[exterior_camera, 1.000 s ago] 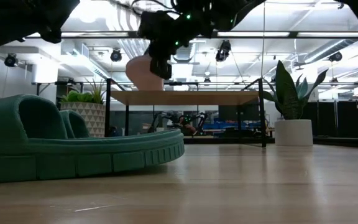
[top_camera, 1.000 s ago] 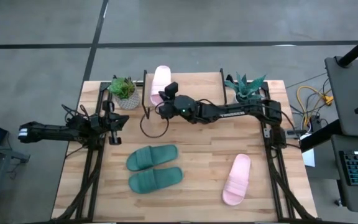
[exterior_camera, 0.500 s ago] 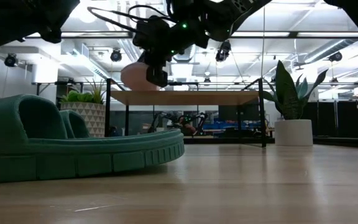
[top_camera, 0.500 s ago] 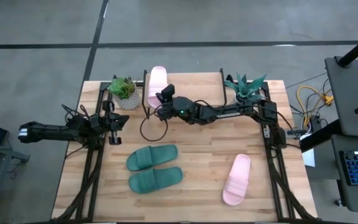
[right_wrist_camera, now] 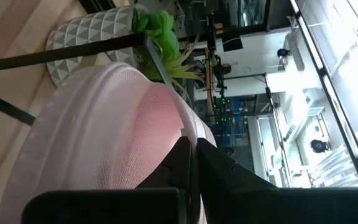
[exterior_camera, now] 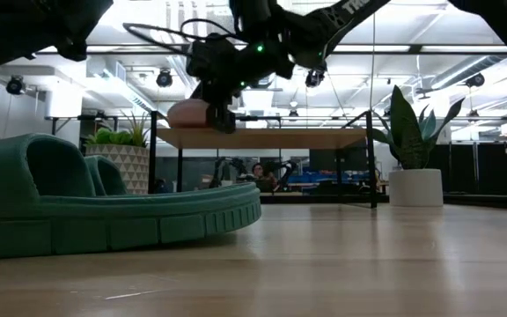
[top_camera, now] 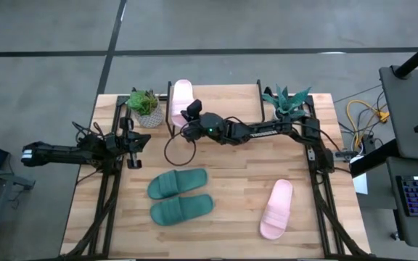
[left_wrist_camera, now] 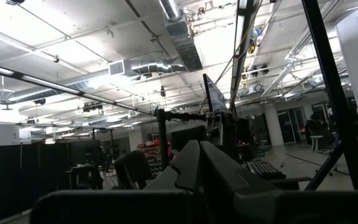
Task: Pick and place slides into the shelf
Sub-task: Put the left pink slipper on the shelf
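Observation:
My right gripper [top_camera: 189, 114] is shut on a light pink slide [top_camera: 181, 98] over the left end of the shelf [top_camera: 227, 98], a light-wood board on black legs at the table's far middle. In the low view the slide [exterior_camera: 190, 114] sits just above the board [exterior_camera: 306, 137]. The other pink slide [top_camera: 276, 209] lies sole down at the near right. The two dark green slides [top_camera: 180, 196] lie side by side near the middle. My left gripper [top_camera: 133, 141] waits shut and empty at the table's left. My right gripper pinches the pink slide between its two fingers at its near end [right_wrist_camera: 166, 149], coming roughly level from the table's right. The slide lies nearly flat beyond the fingers, heel toward the far edge. Whether its underside touches the shelf board I cannot tell.
A small green plant in a patterned pot [top_camera: 144, 105] stands left of the shelf. A spiky plant [top_camera: 287, 101] in a white pot stands to its right. A black cable loop [top_camera: 180, 148] hangs under my right arm. Bare tabletop lies between shelf and slides.
My right gripper has moved toward the table's left and a little down with the pink slide. The slide has tipped from standing steeply to lying nearly flat, and has come down close to the left end of the shelf board.

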`<state>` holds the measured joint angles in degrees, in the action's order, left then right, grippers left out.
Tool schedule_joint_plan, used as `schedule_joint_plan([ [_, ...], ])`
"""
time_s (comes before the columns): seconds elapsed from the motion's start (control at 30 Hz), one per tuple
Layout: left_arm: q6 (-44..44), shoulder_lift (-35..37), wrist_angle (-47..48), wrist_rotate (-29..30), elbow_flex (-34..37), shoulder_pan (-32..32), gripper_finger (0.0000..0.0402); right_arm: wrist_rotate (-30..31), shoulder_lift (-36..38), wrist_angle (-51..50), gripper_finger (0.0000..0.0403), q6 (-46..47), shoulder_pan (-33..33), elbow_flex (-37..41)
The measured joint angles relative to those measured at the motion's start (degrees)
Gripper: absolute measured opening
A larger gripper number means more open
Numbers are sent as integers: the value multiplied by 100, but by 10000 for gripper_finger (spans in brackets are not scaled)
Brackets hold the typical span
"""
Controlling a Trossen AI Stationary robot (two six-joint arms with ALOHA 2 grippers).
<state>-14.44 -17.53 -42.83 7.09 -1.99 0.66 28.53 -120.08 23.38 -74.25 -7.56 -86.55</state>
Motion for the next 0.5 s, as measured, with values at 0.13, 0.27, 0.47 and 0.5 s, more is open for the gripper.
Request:
schedule_joint_plan([
  [0.13, 0, -1, 4, 0, -1, 1, 0, 47, -135, 285, 9, -203, -35, -10],
  [0.27, 0, 4, 5, 1, 0, 1, 0, 114, -189, 310, 9, -232, -35, -23],
  [0.47, 0, -3, -1, 0, -1, -1, 0, 151, -189, 452, 9, -227, -35, -28],
  [0.5, 0, 1, 4, 0, 1, 0, 0, 134, -189, 473, 9, -227, -35, -38],
])
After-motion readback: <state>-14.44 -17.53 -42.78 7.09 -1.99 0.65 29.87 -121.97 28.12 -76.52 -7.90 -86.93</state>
